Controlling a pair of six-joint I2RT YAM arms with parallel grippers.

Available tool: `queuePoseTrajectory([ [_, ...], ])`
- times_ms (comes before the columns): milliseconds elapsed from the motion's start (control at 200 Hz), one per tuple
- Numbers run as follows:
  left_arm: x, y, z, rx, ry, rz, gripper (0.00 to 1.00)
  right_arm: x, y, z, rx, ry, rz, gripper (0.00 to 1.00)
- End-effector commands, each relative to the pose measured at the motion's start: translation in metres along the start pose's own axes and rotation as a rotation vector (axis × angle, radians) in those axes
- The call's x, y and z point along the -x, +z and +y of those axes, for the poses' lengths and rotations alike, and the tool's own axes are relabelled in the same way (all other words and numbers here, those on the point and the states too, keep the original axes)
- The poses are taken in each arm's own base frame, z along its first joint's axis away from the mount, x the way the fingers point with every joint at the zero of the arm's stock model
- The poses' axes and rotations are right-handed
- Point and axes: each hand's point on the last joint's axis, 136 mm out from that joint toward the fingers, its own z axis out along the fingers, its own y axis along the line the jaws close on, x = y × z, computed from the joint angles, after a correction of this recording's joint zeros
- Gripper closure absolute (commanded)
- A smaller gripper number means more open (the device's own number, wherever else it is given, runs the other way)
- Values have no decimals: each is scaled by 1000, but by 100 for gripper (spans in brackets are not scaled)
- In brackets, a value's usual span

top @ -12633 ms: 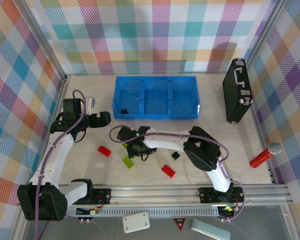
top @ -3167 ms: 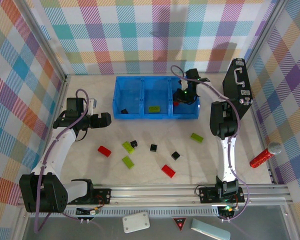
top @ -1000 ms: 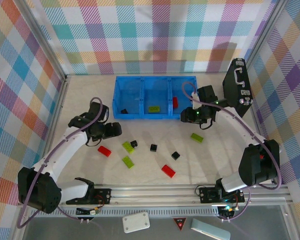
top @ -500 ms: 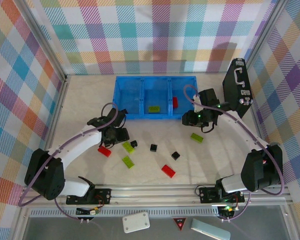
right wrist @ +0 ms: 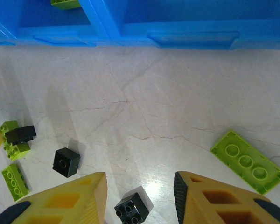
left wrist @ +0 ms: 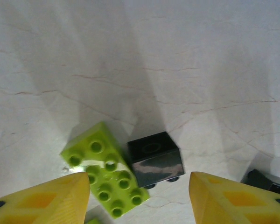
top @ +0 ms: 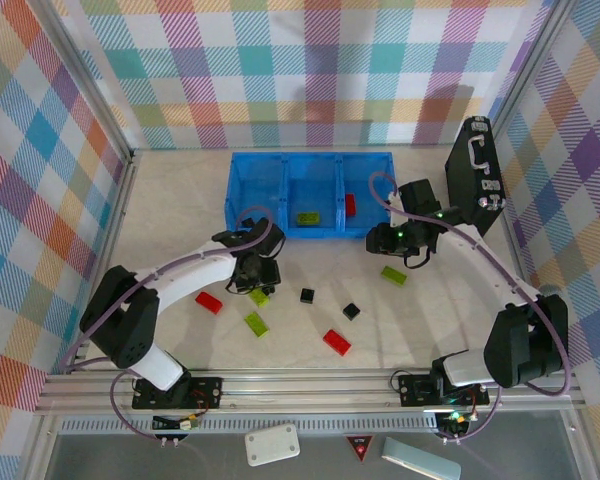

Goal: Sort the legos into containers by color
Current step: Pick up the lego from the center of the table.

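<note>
Left gripper (left wrist: 139,184) low over worktop (left wrist: 177,56), jaws spread wide, black brick (left wrist: 155,158) below between them, lime brick (left wrist: 105,168) touching its side. Best centre on black alone, pinch clean, avoid dragging lime neighbour. Right gripper (right wrist: 140,186) jaws partly open, near blue bin (top: 310,233).

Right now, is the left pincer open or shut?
Open. The left pincer has its fingers wide apart over a green brick and a black brick, gripping neither.
</note>
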Motion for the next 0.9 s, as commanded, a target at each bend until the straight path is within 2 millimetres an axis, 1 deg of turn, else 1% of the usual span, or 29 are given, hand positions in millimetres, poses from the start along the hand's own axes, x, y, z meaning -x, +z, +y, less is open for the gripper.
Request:
queuePoseTrajectory([
  [0,4,1,-14,3,5,-15,44,-9,-6,-2,-16,-3,5,56],
  [175,1,11,-20,43,23,0,45,-14,-7,-4,-20,-2,9,56],
  [285,0,15,-16,77,23,5,43,-16,-8,-5,-25,1,12,56],
  [440,-2,19,-11,110,26,12,43,-18,-9,-6,-30,-3,12,56],
  [570,-2,19,-6,130,24,7,43,-20,-8,-8,-35,-5,19,56],
  [725,0,15,-6,129,25,-4,43,-22,-8,-8,-37,-5,23,56],
  [895,1,15,-7,131,34,-3,44,-23,-7,-9,-39,-4,26,56],
])
